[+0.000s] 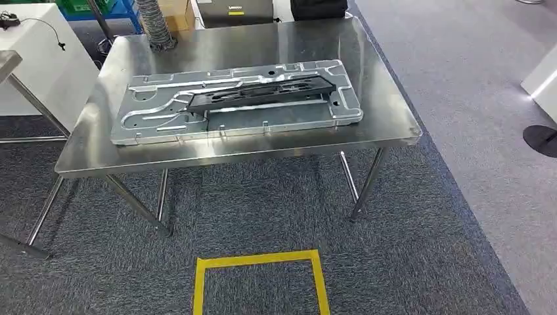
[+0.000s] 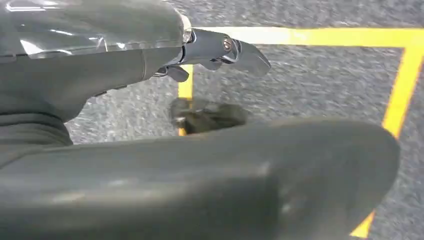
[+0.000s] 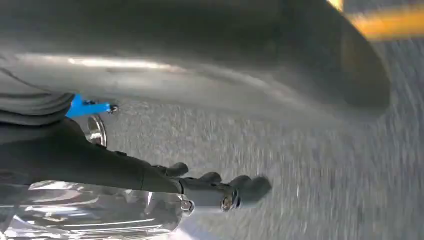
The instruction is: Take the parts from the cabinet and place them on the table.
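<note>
A silver stamped metal panel (image 1: 236,102) lies flat on the steel table (image 1: 387,125). A long black part (image 1: 263,92) rests lengthwise on top of it. In the left wrist view my left hand (image 2: 100,75) hangs over the carpet, its fingers (image 2: 220,50) stretched out and apart from the thick thumb, holding nothing. In the right wrist view my right hand (image 3: 75,155) also hangs over the carpet, with its fingers (image 3: 215,192) extended and nothing in it.
A yellow tape square (image 1: 259,262) marks the carpet in front of the table. A white cabinet (image 1: 46,59) and another steel table's legs (image 1: 26,98) stand at the left. A ribbed hose (image 1: 154,26) stands at the back, a black round base (image 1: 542,138) at the right.
</note>
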You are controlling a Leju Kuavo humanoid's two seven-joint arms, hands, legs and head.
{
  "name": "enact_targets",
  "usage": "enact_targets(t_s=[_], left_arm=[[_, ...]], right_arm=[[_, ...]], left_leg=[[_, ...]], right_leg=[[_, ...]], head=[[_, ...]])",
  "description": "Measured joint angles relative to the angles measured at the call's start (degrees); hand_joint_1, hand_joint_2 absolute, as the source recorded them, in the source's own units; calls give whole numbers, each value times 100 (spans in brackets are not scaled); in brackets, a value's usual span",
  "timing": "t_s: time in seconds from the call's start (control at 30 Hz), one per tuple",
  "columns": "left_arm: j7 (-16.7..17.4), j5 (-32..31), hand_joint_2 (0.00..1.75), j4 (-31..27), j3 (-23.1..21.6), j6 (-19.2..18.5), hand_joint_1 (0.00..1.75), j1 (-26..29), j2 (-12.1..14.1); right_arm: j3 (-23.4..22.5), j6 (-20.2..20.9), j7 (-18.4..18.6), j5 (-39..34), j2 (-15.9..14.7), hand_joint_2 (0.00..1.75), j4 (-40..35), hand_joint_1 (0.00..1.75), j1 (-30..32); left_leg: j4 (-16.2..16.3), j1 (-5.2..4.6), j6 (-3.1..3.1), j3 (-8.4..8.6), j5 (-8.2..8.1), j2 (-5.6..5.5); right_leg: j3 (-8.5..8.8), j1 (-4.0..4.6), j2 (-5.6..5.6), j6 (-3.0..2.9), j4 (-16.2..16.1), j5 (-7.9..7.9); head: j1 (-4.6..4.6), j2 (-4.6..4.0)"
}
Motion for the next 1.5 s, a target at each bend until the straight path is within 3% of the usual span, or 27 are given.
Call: enact_targets(t_s=[0.07, 0.1, 0.13, 0.17, 0.2, 0.3, 0.33, 0.43, 0.47, 0.53, 0.6, 0.63, 0.67, 0.7, 0.8, 0.83, 0.87, 0.93, 0.97, 1.0, 1.07, 1.13, 1.2, 1.33, 1.4, 1.47, 1.5], left_arm=[[28, 2, 0, -2, 0, 0, 0, 7, -4], [33, 0, 0, -2, 0, 11, 0, 1, -7], [35, 2, 0, -2, 0, 26, 0, -13, -7], [39, 0, 0, -2, 0, 39, 0, -32, -4], [37, 0, 0, -2, 0, 61, 0, -57, -7], [50, -22, 0, 0, 0, 64, 0, -54, -20], [46, -44, 0, 4, -2, 46, 0, -58, -37], [17, -66, 0, 4, -31, 7, 0, -66, -33], [13, -81, 0, 4, -31, -2, 0, -66, -31], [4, -125, 0, 4, -37, -31, 0, -66, -26], [0, -147, 0, 4, -53, -33, 0, -65, -24], [0, -171, 0, 4, -67, -33, 0, -67, -24], [0, -177, 0, 4, -85, -33, 0, -72, -24], [-2, -181, 0, 4, -98, -35, 0, -71, -22], [-2, -214, 0, 4, -140, -39, 0, -68, -2], [-2, -227, 0, 4, -144, -39, 0, -58, 13], [-4, -234, 0, 4, -155, -46, 0, -39, 20], [-2, -238, 0, 4, -168, -55, 0, -21, 22], [-7, -238, 0, 4, -168, -63, 0, -25, 26], [-7, -238, 0, 4, -170, -72, 0, -25, 24], [-7, -236, 0, 4, -173, -87, 0, -24, 24], [-9, -240, 0, 4, -177, -87, 0, -30, 26], [-13, -243, 0, 4, -179, -87, 0, -64, 33], [35, -240, 0, 7, -181, -35, 0, -52, 31], [87, -238, 0, 9, -181, -2, 0, -48, 26], [172, -227, 0, 9, -177, 52, 0, -47, 28], [221, -223, 0, 9, -177, 81, 0, -43, 28]], right_arm=[[97, 53, 33, 68, 31, 0, 88, 0, -5], [145, 70, 64, 108, 35, 0, 119, 0, -5], [182, 106, 81, 123, 37, 0, 149, 0, -24], [224, 140, 107, 142, 62, 0, 173, 0, -30], [258, 154, 129, 164, 61, 0, 193, 0, -30], [378, 206, 195, 404, 59, 0, 232, 0, -39], [447, 206, 214, 479, 57, 0, 248, 0, -36], [617, 212, 236, 560, 57, 0, 296, 0, -19], [645, 208, 238, 573, 59, 0, 309, 0, -17], [698, 197, 262, 605, 51, 0, 320, 0, -19], [745, 186, 304, 686, 40, 0, 320, 0, -19], [783, 182, 319, 726, 35, 0, 320, 0, -21], [822, 177, 341, 730, 33, 0, 320, 0, -35], [844, 173, 350, 735, 33, 0, 320, 0, -49], [866, 167, 367, 752, 40, 0, 339, 0, -34], [881, 169, 376, 752, 44, 0, 357, 0, -21], [890, 164, 376, 752, 46, 0, 359, 0, -33], [899, 156, 391, 750, 44, 0, 361, 0, -24], [903, 164, 391, 727, 44, 0, 361, 0, -21], [903, 189, 391, 676, 44, 0, 361, 0, -21], [903, 256, 398, 601, 44, 0, 366, 0, -19], [901, 326, 435, 571, 44, 0, 372, 0, -17], [899, 361, 453, 540, 48, 0, 376, 0, -23], [866, 427, 453, 479, 46, 0, 383, 0, -11], [835, 438, 453, 451, 44, 0, 383, 0, -7], [829, 481, 448, 399, 48, 0, 392, 0, 14], [811, 499, 444, 361, 48, 0, 392, 0, 14]], left_leg=[[-247, -3, 52, 357, 403, -3], [-707, -20, 112, 725, 580, -6], [-1275, -37, 176, 1157, 583, -13], [-1837, -64, 241, 1574, 371, -18], [-2206, -76, 250, 1750, 276, -17], [-2182, -112, 352, 1601, 435, -10], [-2204, -73, 384, 1545, 529, 24], [-2202, -82, 473, 1275, 748, 38], [-2194, -88, 472, 1175, 820, 39], [-2135, -84, 447, 940, 954, 51], [-2009, -66, 406, 692, 1052, 53], [-1932, -63, 382, 575, 1088, 52], [-1845, -70, 353, 494, 1116, 49], [-1786, -87, 331, 431, 1129, 45], [-1774, -75, 215, 387, 1293, 52], [-1745, -61, 175, 348, 1256, 30], [-1625, -44, 136, 283, 1011, 10], [-914, -10, 77, 92, 255, 9], [-458, 3, 55, 3, -5, 9], [-134, 10, 42, -20, -64, 9], [-146, 24, 51, 226, 313, 8], [-907, 23, 107, 847, 638, 7], [-2030, -26, 190, 1643, 351, -7], [-2221, -24, 342, 1537, 425, 12], [-2221, -20, 424, 1401, 549, 27], [-2217, -36, 445, 1261, 665, 28], [-2205, -48, 442, 1186, 717, 34]], right_leg=[[-184, 24, -7, 6, 28, 115], [-281, 39, -1, 14, 44, 183], [-335, 46, 4, 23, 55, 249], [-353, 55, 7, 49, 63, 293], [-366, 59, 2, 85, 64, 336], [-382, 31, -10, 202, -10, 552], [-418, 7, 1, 230, 43, 453], [-703, -14, 21, 289, 1014, -690], [-763, -23, 21, 303, 1407, -902], [-689, -32, 20, 331, 1793, -740], [-240, -45, 20, 333, 1391, -266], [143, -48, 19, 317, 913, -207], [568, -45, 21, 287, 360, -391], [774, -14, 20, 273, -31, -551], [707, 5, 18, 140, -71, -546], [645, -28, -17, 80, -88, -469], [573, -25, -26, 37, -87, -405], [395, -18, -30, -9, -85, -259], [287, -11, -30, -9, -75, -180], [185, -9, -29, -4, -64, -109], [-28, -4, -26, 20, -26, 27], [-210, 1, -21, 49, 18, 142], [-288, 26, -12, 108, 51, 234], [-346, 13, -30, 272, -7, 432], [-508, -25, 9, 291, 355, -109], [-747, -33, 15, 330, 1206, -756], [-849, -33, 15, 344, 1625, -865]], head=[[0, 0], [0, 0], [0, 0], [0, 0], [0, 0], [0, 0], [0, 0], [2, 0], [2, 0], [0, 0], [2, 0], [0, 0], [0, 0], [0, 0], [2, 0], [2, 0], [2, 0], [0, 0], [2, 0], [0, 0], [0, 0], [0, 0], [0, 0], [2, 0], [2, 0], [2, 0], [0, 0]])
